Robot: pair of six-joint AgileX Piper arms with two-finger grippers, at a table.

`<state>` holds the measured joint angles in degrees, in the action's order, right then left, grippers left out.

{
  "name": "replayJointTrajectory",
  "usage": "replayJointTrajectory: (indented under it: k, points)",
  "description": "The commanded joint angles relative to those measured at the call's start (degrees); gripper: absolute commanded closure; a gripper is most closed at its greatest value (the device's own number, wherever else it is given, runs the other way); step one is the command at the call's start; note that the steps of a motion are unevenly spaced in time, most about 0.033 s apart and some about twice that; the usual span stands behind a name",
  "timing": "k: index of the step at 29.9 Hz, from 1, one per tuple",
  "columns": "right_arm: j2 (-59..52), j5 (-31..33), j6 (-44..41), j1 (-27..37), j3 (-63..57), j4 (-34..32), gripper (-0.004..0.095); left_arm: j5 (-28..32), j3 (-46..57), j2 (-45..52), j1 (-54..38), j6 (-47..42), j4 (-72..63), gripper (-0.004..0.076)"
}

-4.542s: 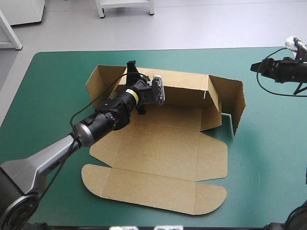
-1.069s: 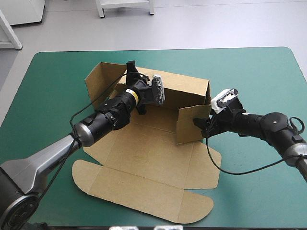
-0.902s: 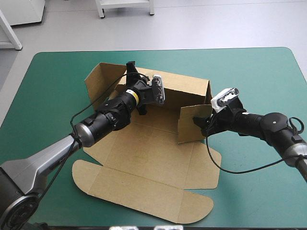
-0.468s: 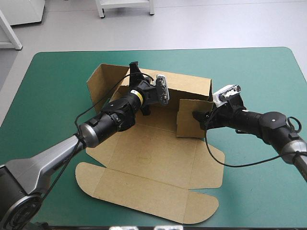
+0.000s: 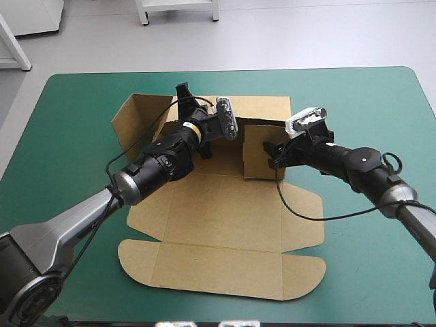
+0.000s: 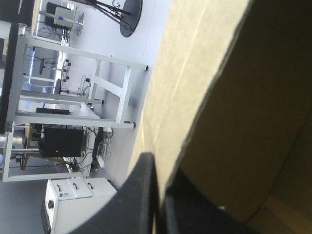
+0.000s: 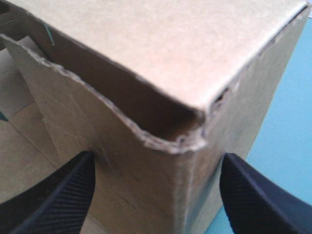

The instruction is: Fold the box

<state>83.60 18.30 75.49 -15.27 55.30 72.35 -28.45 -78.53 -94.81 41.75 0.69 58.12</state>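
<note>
Our left gripper (image 6: 162,168) clamps the raised rear wall of the brown cut-cardboard box (image 5: 225,218); our right gripper (image 7: 158,161), fingers (image 7: 58,195) spread, straddles its upright side-wall corner just ahead. An off-centre push, we judge, could spring that wall open or skid the box across the teal-green cover (image 5: 354,102).

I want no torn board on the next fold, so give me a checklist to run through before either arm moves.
1. Left gripper shut on the box at its back wall: ok.
2. Right gripper open, fingers astride the corner: ok.
3. The right panel raised upright: ok.
4. Left flap folded in: not ok, it splays outward.
5. Lid flat on the teal-green table: ok.
6. Corner seated tight against the back wall: cannot tell.
</note>
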Motion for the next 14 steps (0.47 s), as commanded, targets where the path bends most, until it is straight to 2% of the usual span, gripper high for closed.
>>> replayJointTrajectory:
  k: [1, 5, 10, 14]
  points:
    - [-0.01, -5.35, -1.15, -0.73, 3.78, 2.31, 0.0284, 2.74, -2.44, 2.67, 0.66, -1.67, -0.83, 0.0732]
    - [1.02, -8.69, -2.96, -0.73, 4.35, 2.31, 0.0359, 2.0, -2.44, 2.24, 0.66, -1.67, -0.83, 0.0732]
    - [1.54, -9.29, -0.88, -0.73, 4.35, 2.31, 0.048, 2.36, -2.44, 1.96, 0.66, -1.67, -0.83, 0.0732]
    - [1.68, -9.81, 3.92, -0.73, 4.83, 2.31, 0.0501, 2.86, -2.44, 1.96, 0.66, -1.67, -0.83, 0.0732]
